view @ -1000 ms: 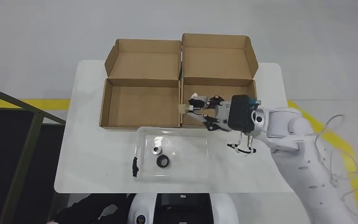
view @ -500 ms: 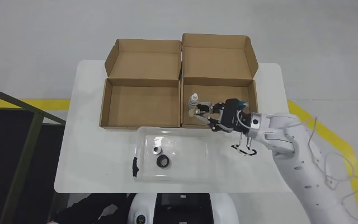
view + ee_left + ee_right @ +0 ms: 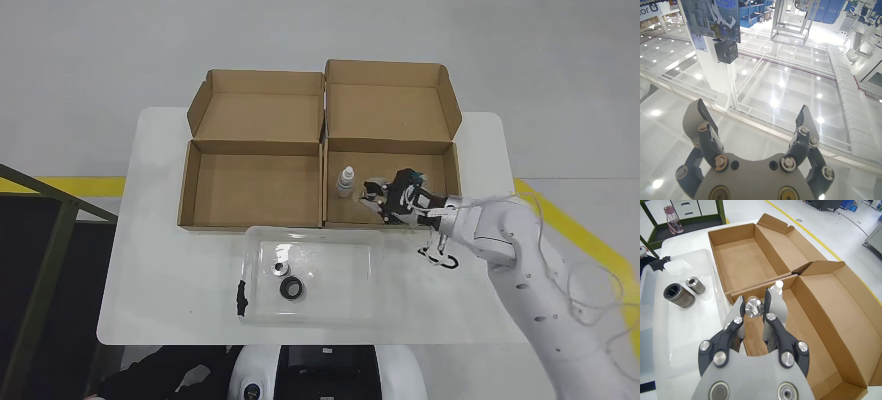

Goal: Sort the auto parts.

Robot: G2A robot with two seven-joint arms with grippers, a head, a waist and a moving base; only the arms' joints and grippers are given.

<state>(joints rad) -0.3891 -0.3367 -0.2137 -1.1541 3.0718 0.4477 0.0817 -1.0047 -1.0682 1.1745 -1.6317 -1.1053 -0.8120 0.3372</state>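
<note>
- closest to the robot on the white bench (image 3: 150, 260) is a clear plastic bin (image 3: 340, 285) with two parts standing on end inside: a fat dark metal sleeve (image 3: 679, 295) and, just beside it, a smaller grey steel cylinder with a hole down the middle (image 3: 695, 285)
- there's also a ragged black scrap (image 3: 240, 298) at the bin's left edge
- just past the bin, the right hand (image 3: 754, 300) is over the near part of the right-hand brown cardboard box (image 3: 430, 165)
- its fingers are nearly closed and clamped on a shiny silver metal part with a ribbed round head (image 3: 754, 310), one finger on each side of the head
- honestly can't tell if that part is touching the box floor or hanging above it
- just beyond the held part, a small white bottle-shaped piece (image 3: 779, 286) stands upright in the same box, on the side nearest the other box
- to the left of that is the second brown cardboard box (image 3: 255, 190), side by side with the first, both with lids folded back away from the robot
- the left hand (image 3: 753, 115) is spread wide with nothing in it, pointing up at the ceiling lights
</note>
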